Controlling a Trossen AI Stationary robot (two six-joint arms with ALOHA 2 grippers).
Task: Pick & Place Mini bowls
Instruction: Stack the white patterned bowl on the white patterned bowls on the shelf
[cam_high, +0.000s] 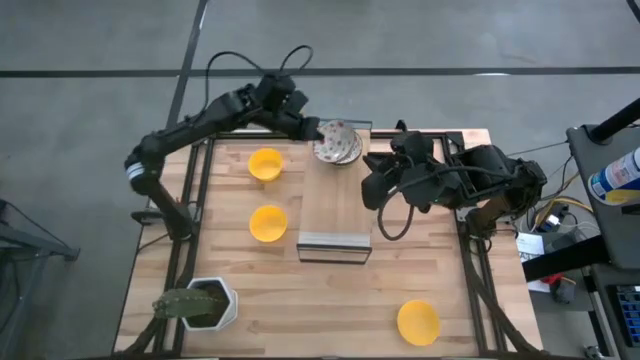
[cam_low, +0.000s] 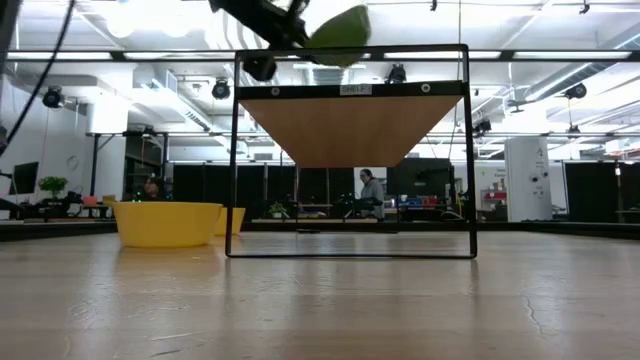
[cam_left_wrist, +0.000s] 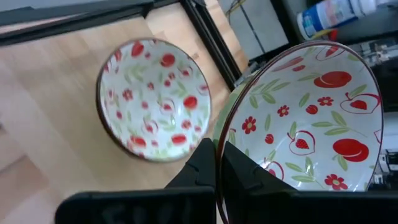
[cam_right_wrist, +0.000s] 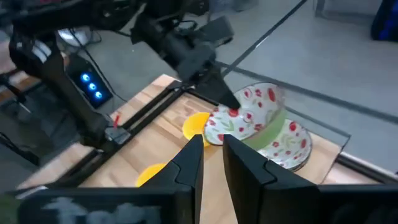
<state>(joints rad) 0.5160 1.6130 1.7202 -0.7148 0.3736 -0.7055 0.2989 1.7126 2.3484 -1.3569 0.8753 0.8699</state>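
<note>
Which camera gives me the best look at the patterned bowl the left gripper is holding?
The left wrist view: the held bowl is large at its right, fingers pinching its rim. The right wrist view shows it tilted; high view small; low view only its green underside.

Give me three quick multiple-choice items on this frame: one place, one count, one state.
1. Where is the plant pot?
A. on the board
B. near the table's front left corner
C. beside the right arm

2. How many yellow bowls are on the table?
A. one
B. three
C. five

3. What is the left pincer doing?
A. shut on a patterned bowl's rim
B. open over a yellow bowl
C. resting on the table

Answers:
1 B, the high view shows it there.
2 B, two sit left of the board, one at front right.
3 A, its fingers pinch the rim, above another patterned bowl.
</note>
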